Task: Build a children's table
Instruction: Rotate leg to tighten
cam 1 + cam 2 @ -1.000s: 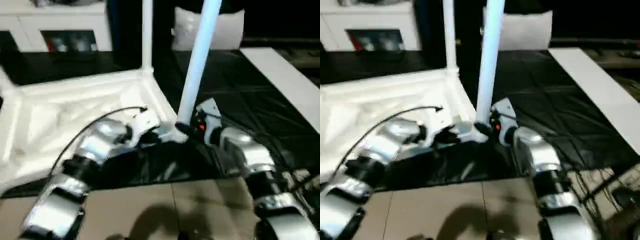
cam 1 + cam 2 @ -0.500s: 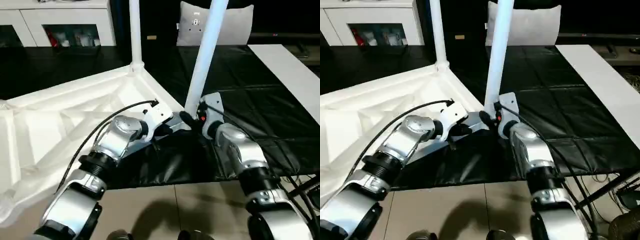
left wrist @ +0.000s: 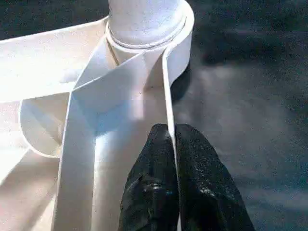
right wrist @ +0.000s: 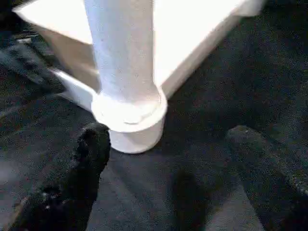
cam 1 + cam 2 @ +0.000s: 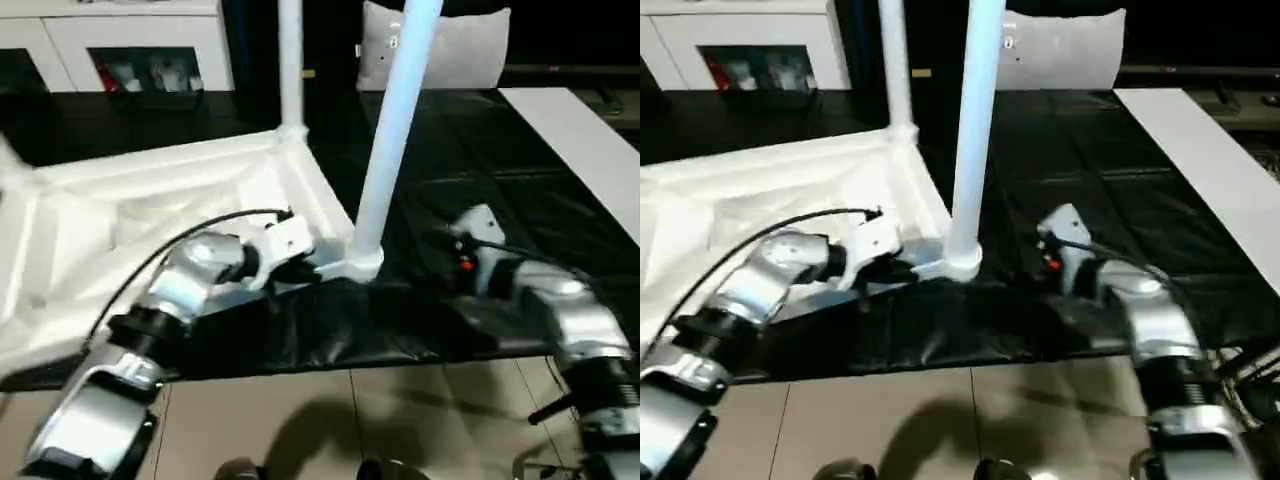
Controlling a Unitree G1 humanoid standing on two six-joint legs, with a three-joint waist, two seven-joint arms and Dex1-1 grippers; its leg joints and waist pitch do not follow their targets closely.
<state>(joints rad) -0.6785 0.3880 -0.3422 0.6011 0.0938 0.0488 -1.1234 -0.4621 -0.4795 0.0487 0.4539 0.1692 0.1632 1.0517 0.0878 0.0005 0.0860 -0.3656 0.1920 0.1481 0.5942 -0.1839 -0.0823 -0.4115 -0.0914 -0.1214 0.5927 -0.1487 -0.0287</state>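
The children's table top (image 5: 150,215) lies upside down on a black mat, ribbed underside up. One white leg (image 5: 291,60) stands in the far corner socket. A second leg (image 5: 392,130) stands upright in the near corner socket (image 4: 130,120). My left gripper (image 3: 172,137) is shut on the thin rim wall of the table top, just short of that socket. My right gripper (image 4: 168,134) is open, a short way to the right of the leg, with its fingers (image 4: 84,163) clear of the socket and nothing between them.
A white cabinet with shelves (image 5: 130,40) stands at the back left and a grey pillow (image 5: 450,45) at the back centre. A long white strip (image 5: 580,150) runs along the mat's right side. Tan floor (image 5: 350,420) lies in front of the mat.
My right gripper has let go of the near leg's base, opened and drawn back to the right. The leg stays upright in its socket. My left gripper keeps its hold on the rim.
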